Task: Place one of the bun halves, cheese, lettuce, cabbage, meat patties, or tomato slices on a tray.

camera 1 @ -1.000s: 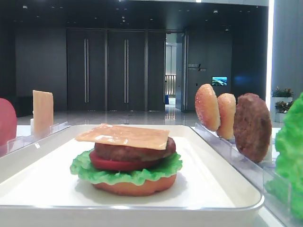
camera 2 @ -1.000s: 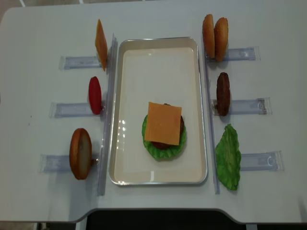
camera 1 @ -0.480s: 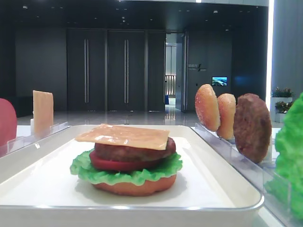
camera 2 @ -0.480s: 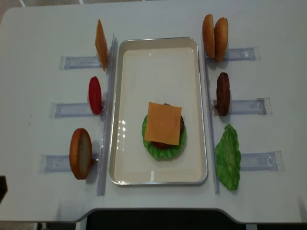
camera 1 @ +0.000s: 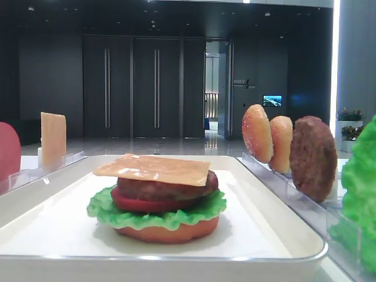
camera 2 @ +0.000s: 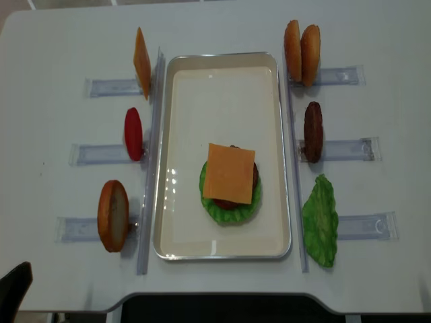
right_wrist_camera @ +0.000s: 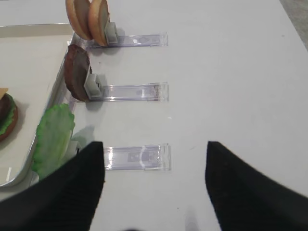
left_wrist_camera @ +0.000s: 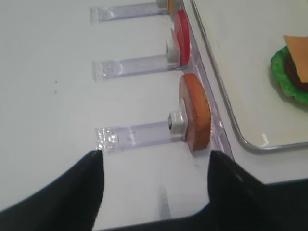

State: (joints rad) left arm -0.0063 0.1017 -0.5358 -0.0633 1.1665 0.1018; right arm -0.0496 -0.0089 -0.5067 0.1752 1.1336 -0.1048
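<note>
The white tray (camera 2: 222,74) holds a stack: base bun, lettuce, tomato, patty, with a square cheese slice (camera 2: 229,173) on top (camera 1: 154,168). My left gripper (left_wrist_camera: 155,155) is open and empty above the table's front left corner, just short of the upright bun half (left_wrist_camera: 195,111) in its rack; one of its fingers (camera 2: 15,289) shows in the overhead view. My right gripper (right_wrist_camera: 155,144) hangs open and empty short of the front right rack (right_wrist_camera: 137,157) and the loose lettuce (right_wrist_camera: 54,139).
Clear racks flank the tray. On the left stand a second cheese slice (camera 2: 141,62), a tomato slice (camera 2: 133,133) and a bun half (camera 2: 112,215). On the right stand two bun halves (camera 2: 301,52), a patty (camera 2: 313,131) and lettuce (camera 2: 320,220).
A dark finger of my left gripper has come up into the lower left corner of the overhead view. The food and the tray have not moved.
</note>
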